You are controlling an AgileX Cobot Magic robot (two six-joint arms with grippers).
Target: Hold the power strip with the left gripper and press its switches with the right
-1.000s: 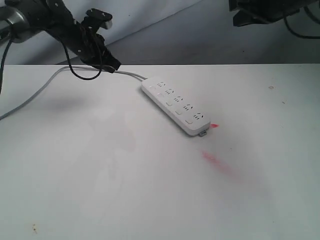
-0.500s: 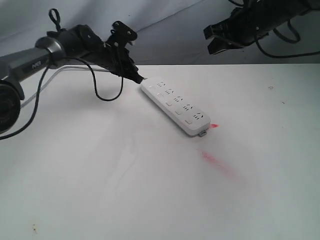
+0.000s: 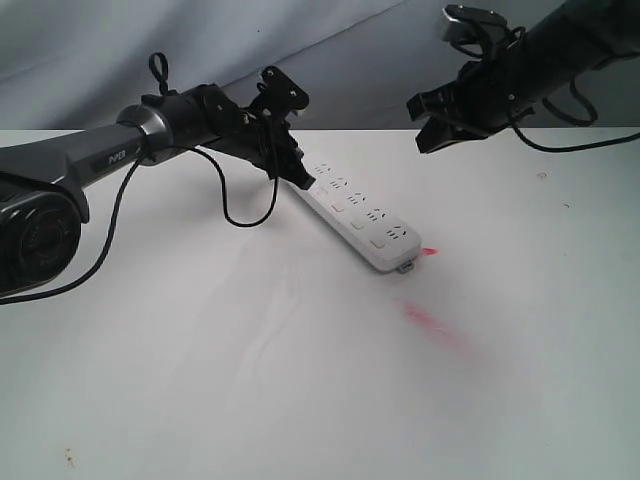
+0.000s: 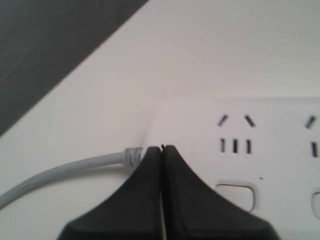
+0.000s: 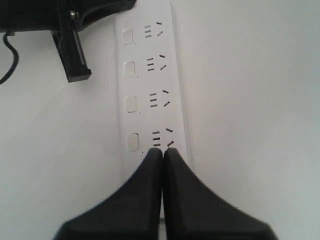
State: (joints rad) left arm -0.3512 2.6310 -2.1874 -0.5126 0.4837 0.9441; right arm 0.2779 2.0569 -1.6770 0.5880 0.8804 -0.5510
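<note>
Two black pincers are at work, and both have their fingers pressed shut with nothing between them. Your left gripper (image 3: 297, 172) rests its closed tip at the cord end of the power strip (image 3: 360, 218), right where the grey cord (image 4: 65, 170) comes out. It looks to be touching. I think it sits there to pin the strip flat on the table (image 3: 200, 350), so the strip won't slide when a button is pushed. From that tip the strip's long side runs away toward your right gripper's side. It lies flat, sockets up, with its small tab (image 3: 405, 266) at the end far from the left pincer. The switches (image 5: 131, 69) sit in a row along one long edge, one by each socket group. Your right gripper (image 5: 162, 152) hangs in the air, well apart from the strip, looking down along it. Shut fingers make one blunt poker, good for small buttons.
</note>
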